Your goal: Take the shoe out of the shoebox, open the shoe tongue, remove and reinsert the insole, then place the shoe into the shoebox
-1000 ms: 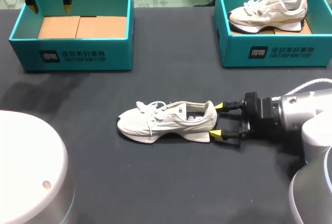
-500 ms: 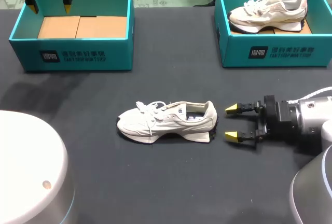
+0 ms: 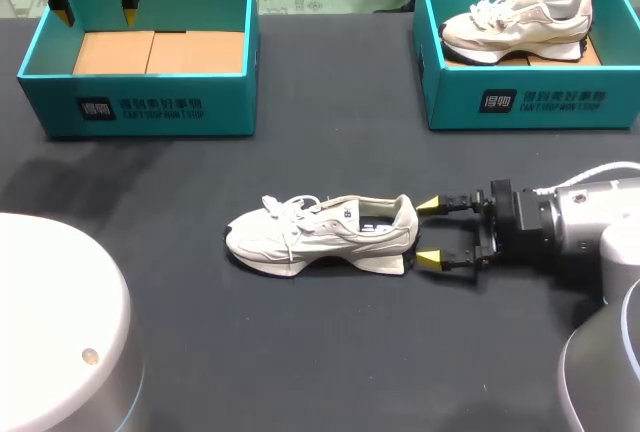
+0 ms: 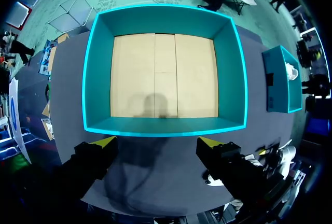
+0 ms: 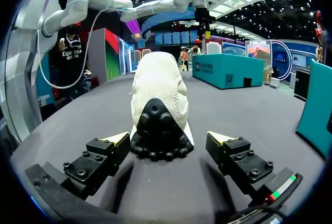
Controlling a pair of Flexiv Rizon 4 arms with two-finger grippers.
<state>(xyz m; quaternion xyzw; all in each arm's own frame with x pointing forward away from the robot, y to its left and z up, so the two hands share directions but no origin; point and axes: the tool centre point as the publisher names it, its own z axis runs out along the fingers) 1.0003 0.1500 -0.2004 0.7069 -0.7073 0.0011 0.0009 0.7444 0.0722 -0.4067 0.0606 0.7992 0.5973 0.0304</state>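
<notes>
Dark table (image 3: 150, 202), mid-task: my right gripper (image 3: 432, 232) lies low, fingers spread, one yellow tip on either side of the shoe's (image 3: 320, 234) heel and not clamping it. The shoe stands on its sole on the table, toe toward my left, well apart from the empty shoebox (image 3: 150, 117). My left gripper (image 3: 97, 17) hangs spread high above that box's near side. Taking-out looks done. Steadying the heel for the tongue seems next, which calls for a square close. Half a second ago the right gripper stood farther back.

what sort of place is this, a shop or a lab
Likely a robot test or demo bench, not a shop: a dark table, teal shoeboxes, and the right pincer open at the heel of a loose shoe.
</notes>
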